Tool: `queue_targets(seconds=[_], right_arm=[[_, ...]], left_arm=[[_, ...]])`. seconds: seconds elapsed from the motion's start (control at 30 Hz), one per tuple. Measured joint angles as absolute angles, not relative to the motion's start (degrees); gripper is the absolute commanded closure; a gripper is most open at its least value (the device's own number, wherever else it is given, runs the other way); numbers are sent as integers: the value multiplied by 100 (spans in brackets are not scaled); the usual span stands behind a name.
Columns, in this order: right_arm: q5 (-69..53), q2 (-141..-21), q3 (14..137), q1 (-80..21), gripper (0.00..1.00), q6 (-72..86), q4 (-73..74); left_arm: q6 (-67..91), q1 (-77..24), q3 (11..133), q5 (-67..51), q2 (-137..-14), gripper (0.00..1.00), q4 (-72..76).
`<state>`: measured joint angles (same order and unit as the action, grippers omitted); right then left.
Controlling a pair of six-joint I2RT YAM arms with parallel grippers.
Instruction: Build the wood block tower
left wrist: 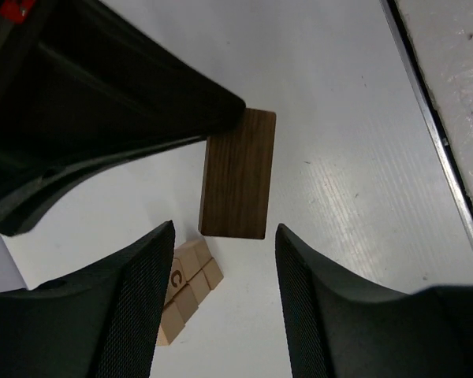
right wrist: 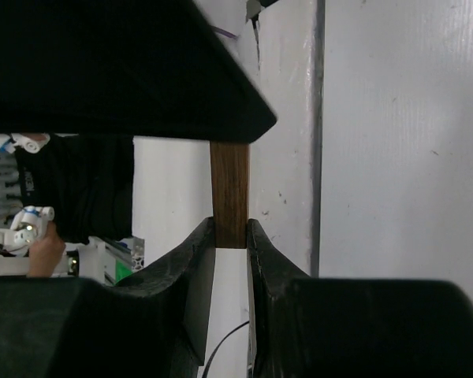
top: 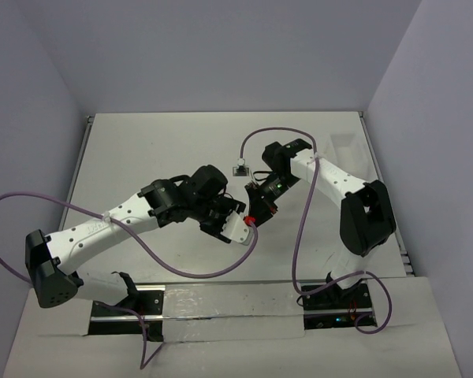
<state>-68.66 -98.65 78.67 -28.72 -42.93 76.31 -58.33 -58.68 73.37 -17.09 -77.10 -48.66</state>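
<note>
— White tabletop runs under both arms, grey walls around it. What do you want checked first?

— The right gripper. Is it shut?

— Look at your right wrist view: the right gripper has its two fingers pressed tight on the lower end of a dark wooden plank, seen edge-on at the centre of the frame. Almost no gap shows beyond the plank's thickness.

— And the left?

— Your left gripper stands wide apart, its textured pads at the bottom of the left wrist view, nothing between them. The same plank sits just above that gap, broad face toward the camera, mid-frame. A black gripper body in the upper left meets the plank's upper left corner.

— Do the left pads touch the plank?

— No, they are clear of it.

— Where are the light blocks?

— A cluster of light wooden blocks lies on the table at lower left of the left wrist view, beside the left pad and below the plank. One face shows a letter C. Whether they are stacked is unclear.
</note>
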Motion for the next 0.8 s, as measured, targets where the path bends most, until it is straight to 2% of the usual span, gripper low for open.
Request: queue_targets(seconds=[0.3, 0.57, 0.67, 0.8], right_arm=[[-6980, -10091, 7867, -2904, 100, -4151, 7632], [-7016, -10121, 7867, -2906, 100, -4071, 7634], [-7017, -10121, 7867, -2909, 100, -4040, 7634], [-7011, -10121, 7867, -2910, 100, -4021, 7631]], left_arm=[[-6040, -6153, 7343, -1504, -7802, 44, -4871], [-6075, -6254, 7338, -1404, -7802, 52, -4871], [-6083, -6254, 7315, -1376, -7802, 59, -4865], [-6091, -6261, 7299, -1365, -7802, 77, -4871]])
